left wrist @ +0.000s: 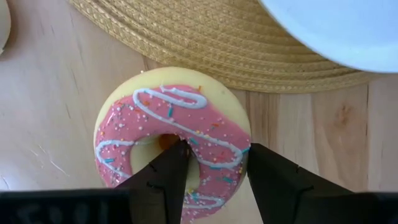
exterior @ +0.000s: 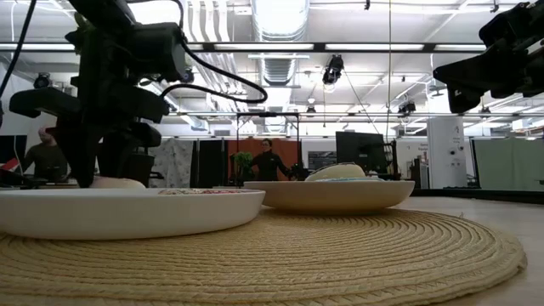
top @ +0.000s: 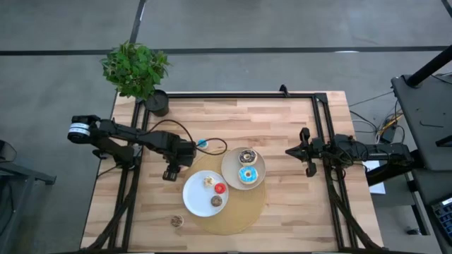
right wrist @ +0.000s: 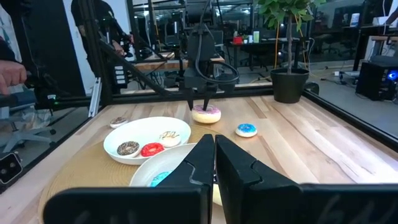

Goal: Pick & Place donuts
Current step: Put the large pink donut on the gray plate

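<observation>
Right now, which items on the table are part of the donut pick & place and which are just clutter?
Job items:
- pink donut, left gripper closed on its rim
- small blue donut on bare table
- donuts on white plate
- donuts in beige plate
- mini donut off the mat

Lying about:
- potted plant
- woven mat

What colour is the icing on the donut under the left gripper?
Pink icing with white drizzle and sprinkles on the donut, clearest in the left wrist view.

Three mini donuts [top: 215, 190] lie on the left plate [top: 194, 194]; two donuts [top: 247, 166] on the right plate [top: 231, 166].
</observation>
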